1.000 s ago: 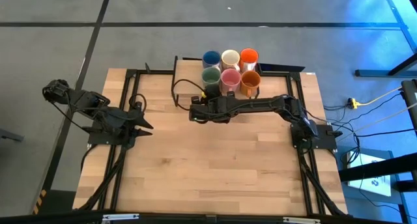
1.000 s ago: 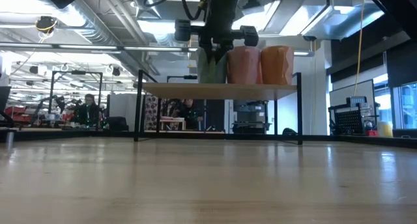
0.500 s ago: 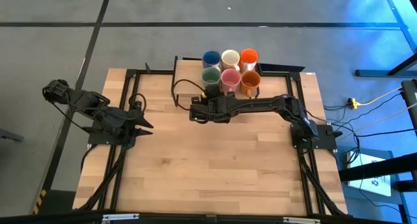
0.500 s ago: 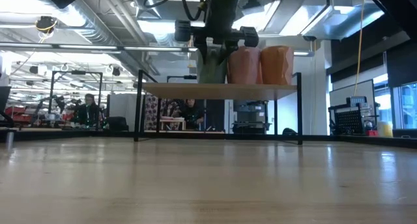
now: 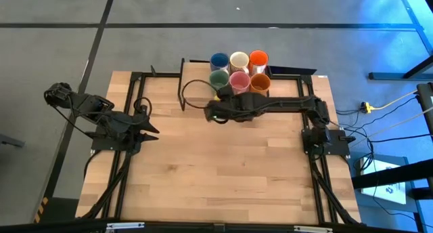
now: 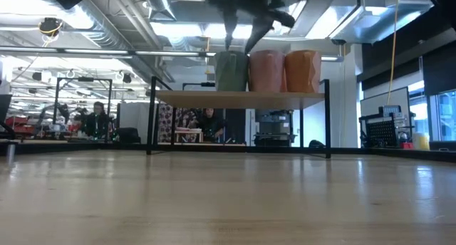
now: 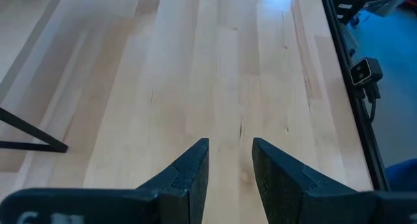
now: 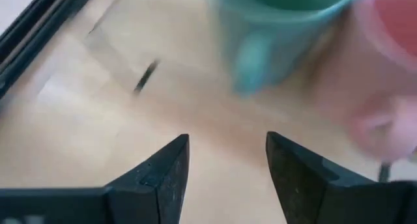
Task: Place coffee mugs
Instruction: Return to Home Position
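Six coffee mugs stand in two rows on a raised wooden shelf [image 6: 242, 99] at the table's far edge. The far row is blue [image 5: 219, 60], white [image 5: 239, 59] and orange-red [image 5: 258, 59]. The near row is green [image 5: 218, 78], pink [image 5: 238, 80] and orange-brown [image 5: 260, 83]. My right gripper [image 5: 216, 112] hangs open above and just in front of the green mug [image 8: 287, 15], whose handle [image 8: 251, 58] points toward it. Nothing is between its fingers. My left gripper [image 5: 152, 131] waits open over the table's left side.
The shelf stands on a black metal frame [image 6: 152, 117] with thin legs. A black cable [image 5: 186, 91] loops beside the shelf's left end. Bare wooden tabletop [image 5: 216, 172] stretches across the middle and near side. People sit in the room behind the table [image 6: 96, 120].
My right gripper has opened and risen from in front of the green mug to above the mug tops. It has also drawn back a little toward the table's near side. The green mug stays upright on the shelf beside the pink one.
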